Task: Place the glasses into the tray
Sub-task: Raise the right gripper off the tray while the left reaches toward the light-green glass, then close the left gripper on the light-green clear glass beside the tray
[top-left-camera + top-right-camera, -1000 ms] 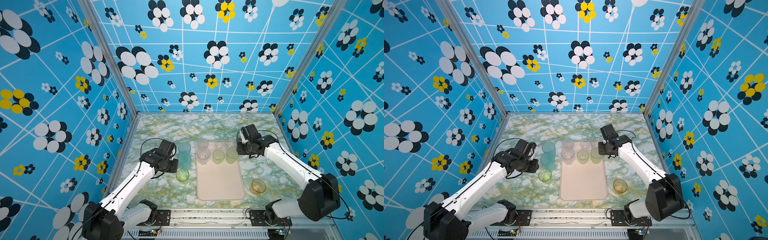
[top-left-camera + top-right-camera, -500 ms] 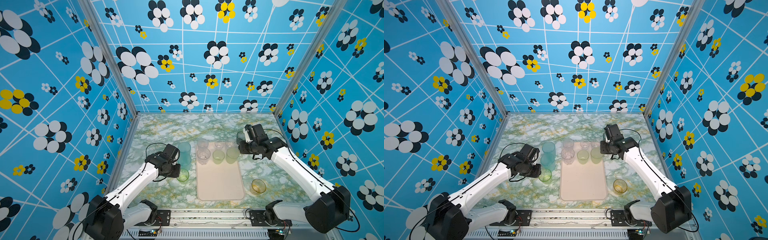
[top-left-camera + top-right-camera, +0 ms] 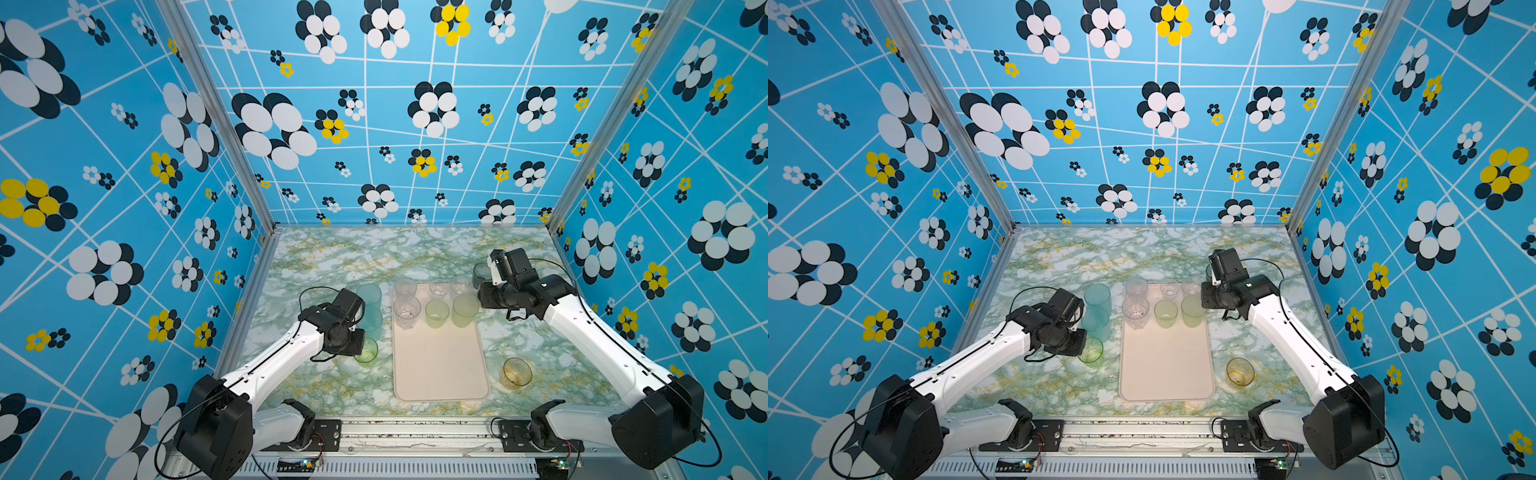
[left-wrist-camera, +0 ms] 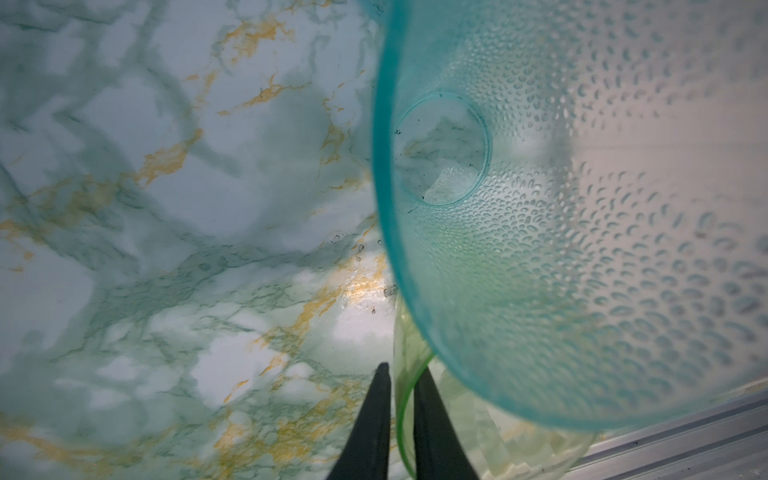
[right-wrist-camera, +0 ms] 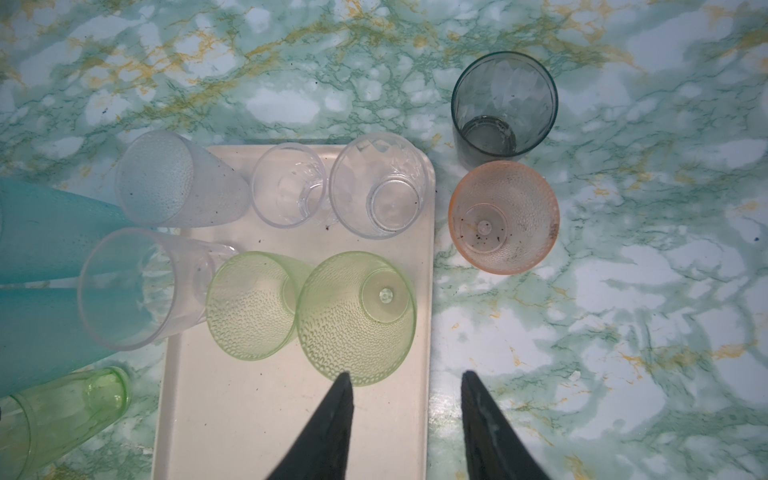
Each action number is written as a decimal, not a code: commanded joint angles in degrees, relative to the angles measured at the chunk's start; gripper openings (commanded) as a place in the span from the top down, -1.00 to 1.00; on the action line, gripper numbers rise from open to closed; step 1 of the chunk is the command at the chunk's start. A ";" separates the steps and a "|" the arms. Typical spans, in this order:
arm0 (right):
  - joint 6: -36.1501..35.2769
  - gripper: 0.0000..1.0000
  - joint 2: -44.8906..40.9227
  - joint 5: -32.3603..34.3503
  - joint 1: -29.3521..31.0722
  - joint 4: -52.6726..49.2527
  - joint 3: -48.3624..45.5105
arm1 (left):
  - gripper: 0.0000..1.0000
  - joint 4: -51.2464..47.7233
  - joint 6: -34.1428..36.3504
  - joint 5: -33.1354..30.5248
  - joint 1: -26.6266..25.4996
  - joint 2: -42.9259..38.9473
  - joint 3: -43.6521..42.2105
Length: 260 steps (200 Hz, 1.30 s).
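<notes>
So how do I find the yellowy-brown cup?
Find the big cream tray in the middle of the marble table. Just right of its near end, the amber glass stands alone. It is the only yellow-brown one, with no other glass beside it.

Both top views are bright, evenly lit and sharp, though the walls (image 3: 104, 208) bow toward the edges. The arms (image 3: 282, 357) cast soft shadows on the tabletop (image 3: 332, 266). In the left wrist view the teal glass (image 4: 582, 249) looms blurred, glare whitens the tabletop beside it, and the lime glass (image 4: 519, 444) at the left end effector (image 4: 401, 370) is soft. The right wrist view is dimmer and mildly hazy.
</notes>
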 commanded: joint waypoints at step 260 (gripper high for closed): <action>-1.07 0.12 -2.37 -2.02 -0.37 -2.55 2.37 | 0.90 -9.44 7.25 -8.66 -20.58 20.30 29.60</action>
